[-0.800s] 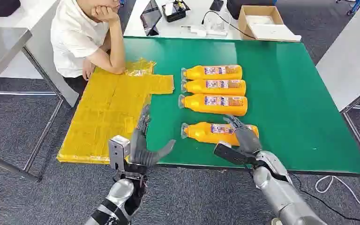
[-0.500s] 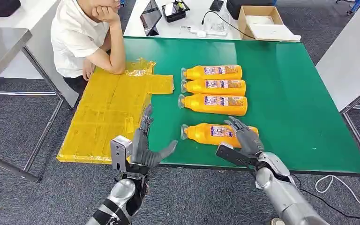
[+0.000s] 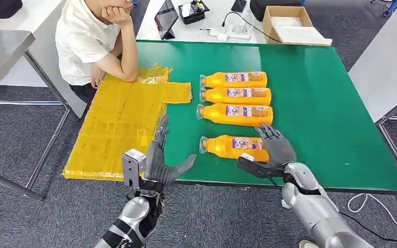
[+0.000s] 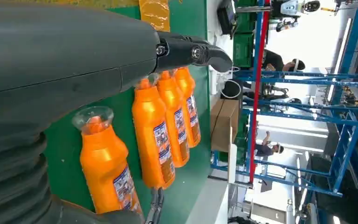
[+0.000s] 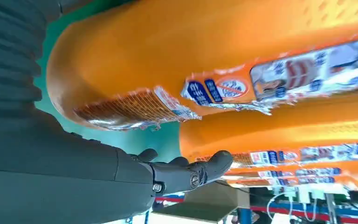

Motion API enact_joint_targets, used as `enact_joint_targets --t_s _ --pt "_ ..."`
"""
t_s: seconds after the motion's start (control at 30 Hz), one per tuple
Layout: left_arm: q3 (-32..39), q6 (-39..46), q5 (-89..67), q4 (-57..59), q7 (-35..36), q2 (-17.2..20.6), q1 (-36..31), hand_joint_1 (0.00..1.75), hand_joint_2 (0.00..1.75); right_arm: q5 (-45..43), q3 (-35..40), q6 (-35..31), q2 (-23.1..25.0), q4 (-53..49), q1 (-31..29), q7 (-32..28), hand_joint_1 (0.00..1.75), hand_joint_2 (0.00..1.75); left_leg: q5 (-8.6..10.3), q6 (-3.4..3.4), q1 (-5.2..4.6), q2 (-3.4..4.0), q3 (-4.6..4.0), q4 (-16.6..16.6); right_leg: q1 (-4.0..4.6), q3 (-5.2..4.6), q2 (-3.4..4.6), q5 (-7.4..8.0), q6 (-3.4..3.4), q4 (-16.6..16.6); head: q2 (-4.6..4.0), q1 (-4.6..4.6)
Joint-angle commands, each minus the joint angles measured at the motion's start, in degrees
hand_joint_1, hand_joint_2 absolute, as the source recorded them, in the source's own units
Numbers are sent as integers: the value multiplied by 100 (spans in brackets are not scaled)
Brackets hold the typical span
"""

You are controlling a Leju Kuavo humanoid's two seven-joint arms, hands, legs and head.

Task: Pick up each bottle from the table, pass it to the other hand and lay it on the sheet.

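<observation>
Four orange bottles lie on their sides on the green table point(image 3: 320, 103), caps toward the yellow sheet point(image 3: 119, 124). My right hand point(image 3: 275, 150) reaches over the base end of the nearest bottle point(image 3: 232, 147); its fingers are spread above it and its thumb lies along the near side. The bottle still rests on the table. In the right wrist view this bottle point(image 5: 205, 46) is very close, with my right hand point(image 5: 74, 177) stretched beneath it. My left hand point(image 3: 160, 157) is open and upright at the table's front edge, between sheet and bottle. From the left wrist, the nearest bottle point(image 4: 105, 168) lies beyond my left hand point(image 4: 74, 70).
A person point(image 3: 90, 39) sits at the far left, one elbow on the sheet's far corner. On the white table behind are a cardboard box point(image 3: 288, 23), a tablet point(image 3: 166, 19) and a black tray point(image 3: 194, 10). Grey tables flank both sides.
My right hand has moved forward and to the right, over the nearest bottle's base end. The left hand has barely moved. The bottles have not moved.
</observation>
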Motion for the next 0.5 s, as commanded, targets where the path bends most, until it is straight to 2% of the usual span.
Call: enact_joint_targets --t_s 0.03,0.1,0.2,0.23,0.33,0.37,0.4,0.43,0.5 --pt "-102 -29 -35 165 81 113 -197 0 175 453 510 159 163 939 -804 527 0 175 -10 -10 5 13 18 1 6 16 11 -6 -14 0 0 0" --pt "-131 -57 -23 234 83 91 -250 0 175 344 466 337 254 1150 -908 397 0 175 -13 -14 8 30 18 7 9 13 27 -2 -20 4 0 0" --pt "-161 -70 2 306 84 72 -309 0 175 263 467 510 303 1374 -954 300 0 175 -3 -7 3 11 8 -1 4 7 10 0 -11 -1 0 -2" --pt "-180 -82 29 337 71 74 -337 0 175 29 350 733 341 1510 -956 129 0 175 -3 -6 3 7 8 -1 3 8 6 -1 -9 -2 0 2" --pt "-207 -106 97 402 50 86 -388 0 175 -105 428 1206 295 1809 -996 100 0 175 -2 -5 2 2 9 -3 3 9 1 -3 -8 -2 0 0" --pt "-208 -114 127 427 44 85 -400 0 175 -183 440 1369 262 1862 -1017 60 105 175 -8 -10 6 2 22 -2 7 23 0 -8 -15 -3 0 0" --pt "-213 -122 140 450 42 86 -411 0 175 -203 452 1414 233 1878 -1015 52 161 175 -5 -8 4 1 18 -3 5 20 -1 -5 -12 -5 0 0" --pt "-215 -125 151 473 37 83 -421 0 175 -239 443 1470 225 1910 -1020 54 175 175 -3 -6 2 2 15 -4 3 16 0 -3 -9 -5 0 -2" --pt "-233 -141 175 505 29 85 -440 0 175 -347 412 1597 210 1960 -1018 38 175 175 -2 -6 4 -3 19 -4 5 21 -5 -4 -10 -6 0 0"
